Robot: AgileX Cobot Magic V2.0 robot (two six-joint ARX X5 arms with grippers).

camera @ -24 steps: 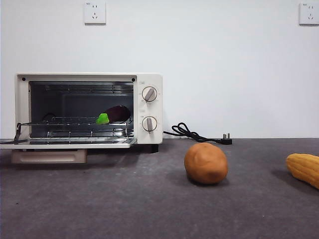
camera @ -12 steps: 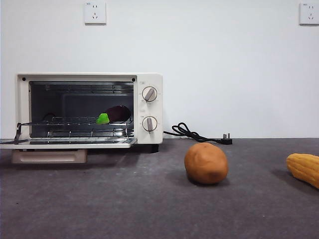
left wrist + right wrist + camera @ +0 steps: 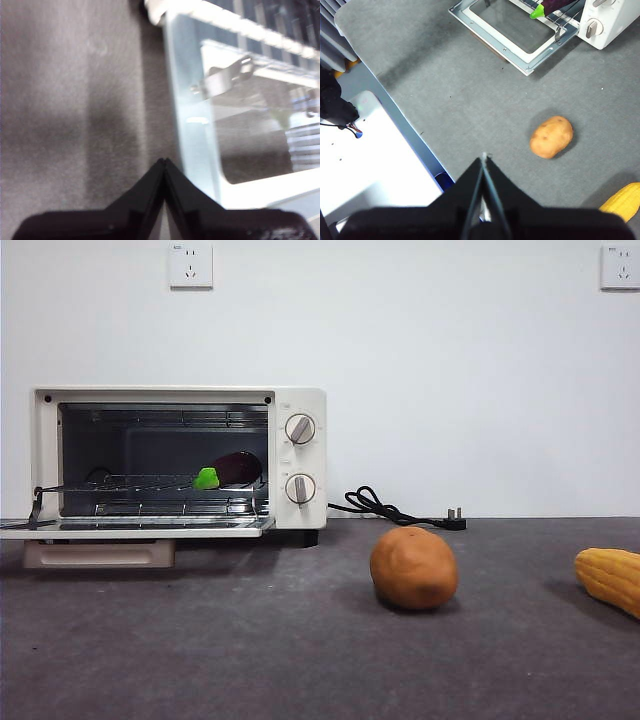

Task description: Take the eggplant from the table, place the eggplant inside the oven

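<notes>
1. The grey table (image 3: 300,640) meets a white wall with 2 sockets (image 3: 190,265); no writing is readable.
2. 1 eggplant (image 3: 232,470) lies on the open oven's (image 3: 300,400) rack.
3. 1 potato (image 3: 413,568) and 1 corn cob (image 3: 610,578) sit on the table.
4. The left gripper (image 3: 164,165) and the right gripper (image 3: 484,159) are both closed and empty.

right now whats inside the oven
The eggplant lies on the wire rack inside the open oven, green stem cap toward the door opening. The rack's far back corners are dim, so anything there cannot be made out.

Lab test bench: bare white wall (image 3: 450,370), wall sockets (image 3: 190,265), grey table (image 3: 250,640), toy vegetables.
</notes>
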